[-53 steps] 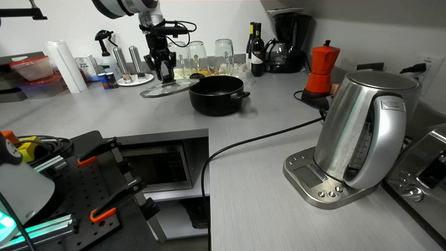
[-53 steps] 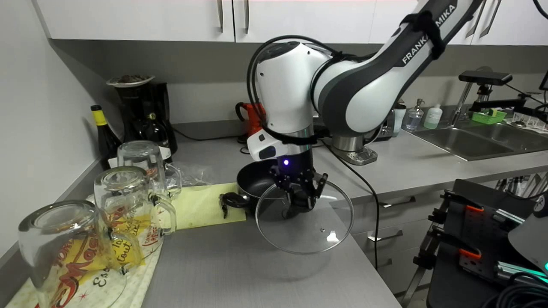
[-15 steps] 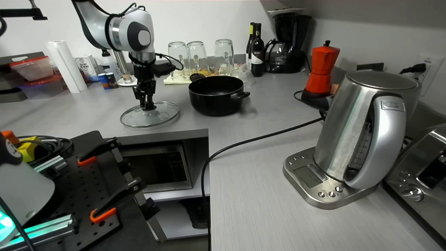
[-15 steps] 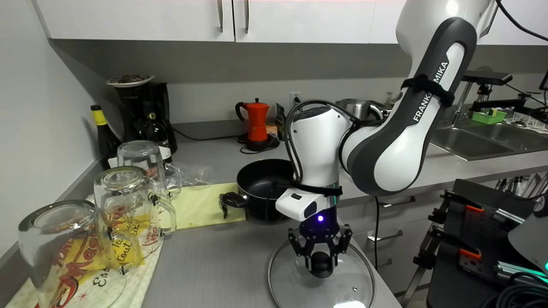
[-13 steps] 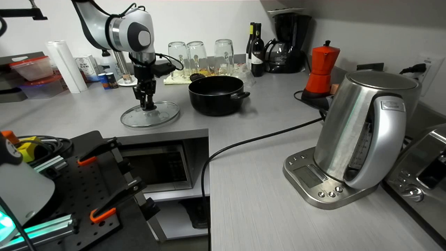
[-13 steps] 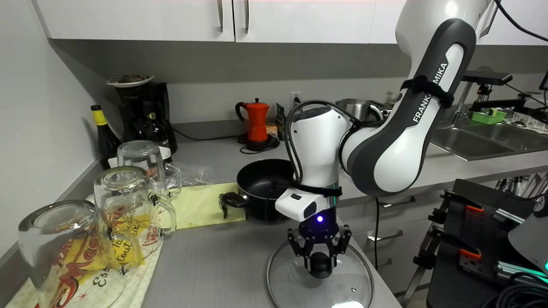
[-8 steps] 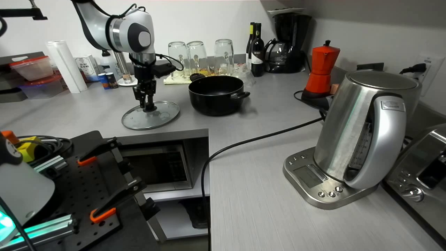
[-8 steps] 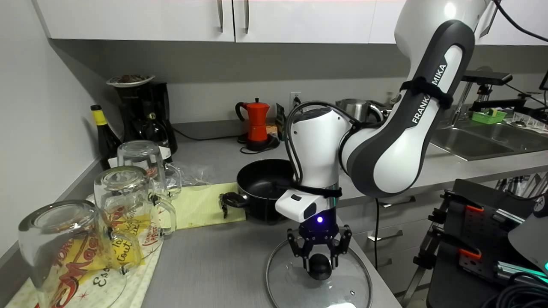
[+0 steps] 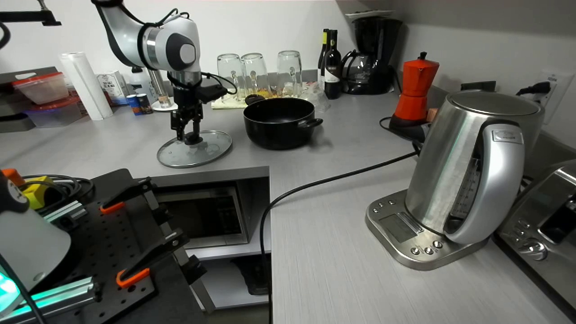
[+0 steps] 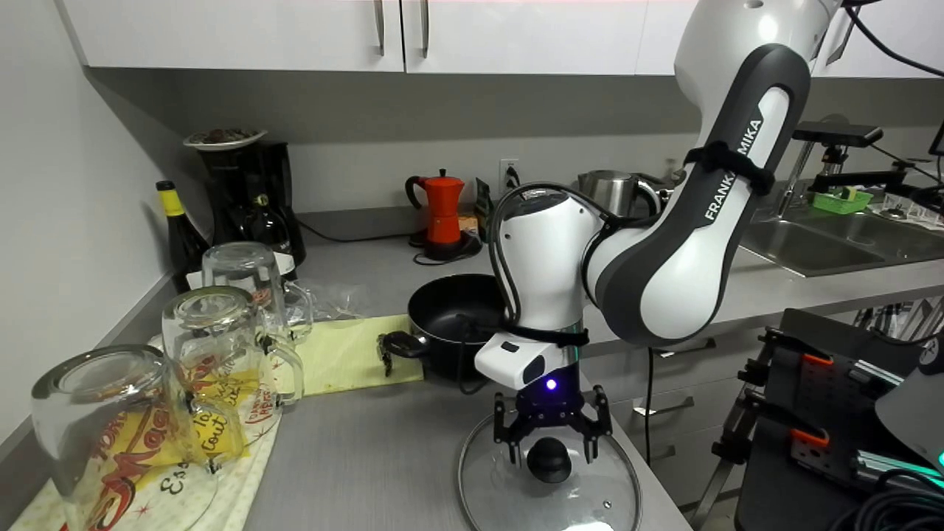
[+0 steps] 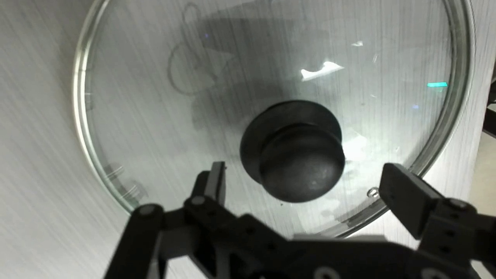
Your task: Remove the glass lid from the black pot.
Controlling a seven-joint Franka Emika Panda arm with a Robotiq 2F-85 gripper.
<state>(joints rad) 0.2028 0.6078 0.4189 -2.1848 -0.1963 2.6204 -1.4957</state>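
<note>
Glass lid (image 9: 195, 154): it lies flat on the bench (image 9: 112, 144), with the knob (image 11: 302, 162) upward, near the front edge above the microwave (image 9: 202, 216); it is off the pot.
Claw (image 10: 552, 451): it points down over the lid; its fingers (image 11: 403, 193) are spread apart, one on each side of the knob, with a gap to it.
Black pot (image 9: 279, 130): it stands upright near the inner corner of the bench, beside the lid but apart from it.
Yellow sheet (image 10: 346, 361): it lies just beside the pot; one handle (image 10: 404, 344) of the pot reaches over it.
Glass mugs (image 10: 214, 354): three of them, bottoms up, in a row along one wall edge.
Red moka pot (image 9: 414, 85): it stands by the other wall edge, between the coffee maker (image 9: 379, 51) at the wall corner and the steel kettle (image 9: 452, 157).
</note>
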